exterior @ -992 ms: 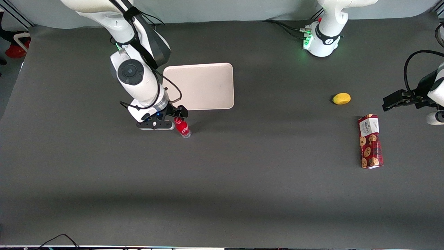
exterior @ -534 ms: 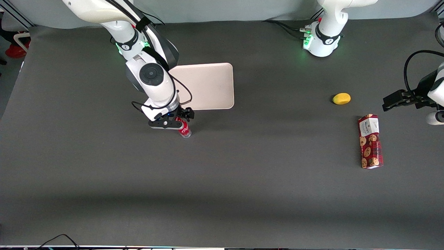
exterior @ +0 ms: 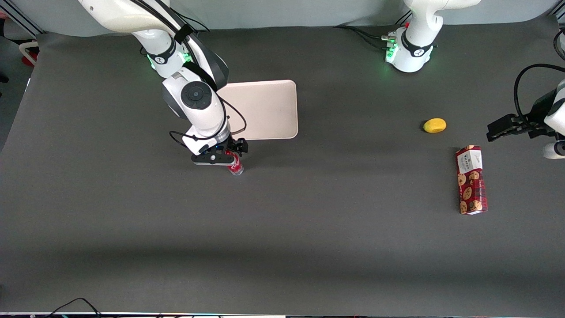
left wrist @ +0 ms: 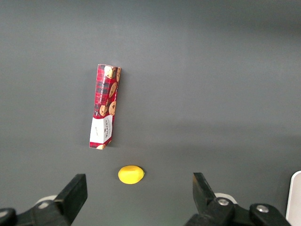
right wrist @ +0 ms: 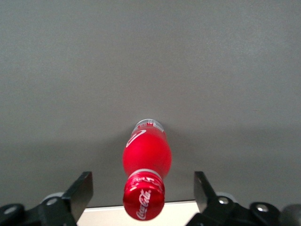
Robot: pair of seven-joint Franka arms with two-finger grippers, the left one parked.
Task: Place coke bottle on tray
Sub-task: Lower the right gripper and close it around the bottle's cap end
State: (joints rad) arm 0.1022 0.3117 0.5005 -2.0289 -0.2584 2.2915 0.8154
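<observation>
On the dark grey table (exterior: 309, 229), the coke bottle (exterior: 235, 164) stands upright just nearer the front camera than the tray (exterior: 265, 110), close to the tray's near edge but not on it. The bottle's red cap (right wrist: 144, 198) faces the wrist camera, with the white script logo readable on the cap, and its clear base (right wrist: 149, 124) rests on the table surface. The gripper (exterior: 227, 155) is positioned directly above the bottle, at cap height. Its fingers (right wrist: 80, 192) are spread wide, one on each side of the bottle, with a clear gap between each finger and the red wrap; neither finger touches the bottle. The tray lies flat and carries nothing; part of it is covered from view by the working arm. Toward the parked arm's end of the table lie a yellow lemon (exterior: 435, 125) and, nearer the front camera, a red cookie box (exterior: 471, 179) on its side, the two near each other but apart.
</observation>
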